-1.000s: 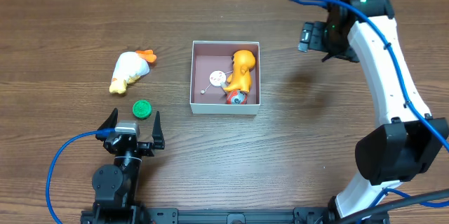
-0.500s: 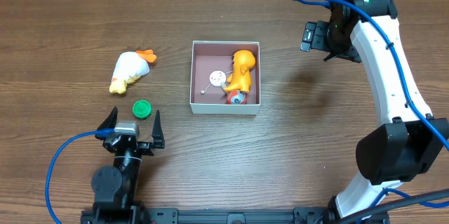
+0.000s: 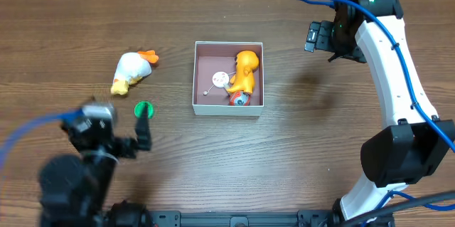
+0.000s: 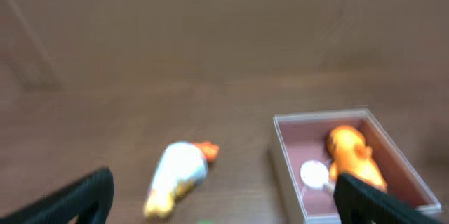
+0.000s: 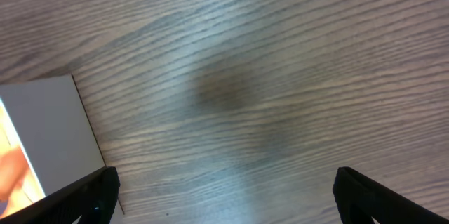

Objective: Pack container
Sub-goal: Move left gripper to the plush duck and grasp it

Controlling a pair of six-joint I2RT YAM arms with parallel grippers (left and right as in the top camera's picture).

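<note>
Near the tabletop's front-left corner, left gripper (image 4: 223, 180), open, rises away from cap (image 3: 144, 108). Right gripper (image 5: 224, 176) open too.

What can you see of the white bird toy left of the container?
The white bird toy looks soft and rounded, like plush: a white body, an orange tip at its upper-right end and yellow at its lower-left end. It lies on its side, slanted, on the wooden table, left of the container and clear of it. A green disc lies just nearer the robot, apart. Only the table touches it. The left wrist view shows it too, blurred.
</note>
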